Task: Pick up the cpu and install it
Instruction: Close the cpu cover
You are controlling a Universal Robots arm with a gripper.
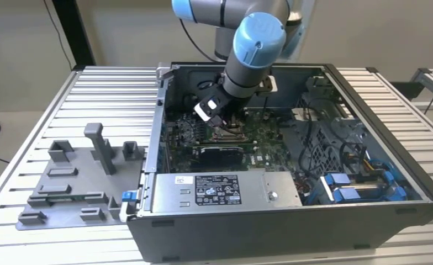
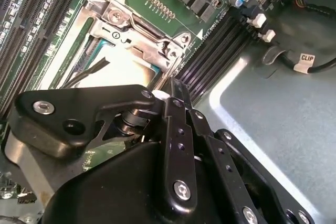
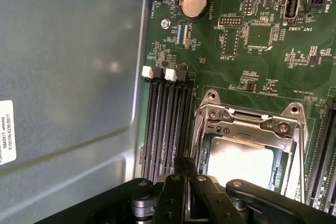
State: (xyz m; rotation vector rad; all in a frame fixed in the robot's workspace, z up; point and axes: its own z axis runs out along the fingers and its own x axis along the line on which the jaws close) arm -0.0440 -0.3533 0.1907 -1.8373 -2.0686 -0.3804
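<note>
cpu (image 3: 239,160) is being seen lying flat inside the socket frame (image 3: 247,121), just beneath the pincer (image 3: 185,174) | pincer: closed | handling: being judged light, stiff, smooth, delicate underneath; opposite edges being favoured for hold | pose: metal top facing up, square, no long axis, sides aligned with frame

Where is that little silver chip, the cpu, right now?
In the first wrist view the cpu shows inside the metal socket frame on the green motherboard, beside the black memory slots.
</note>
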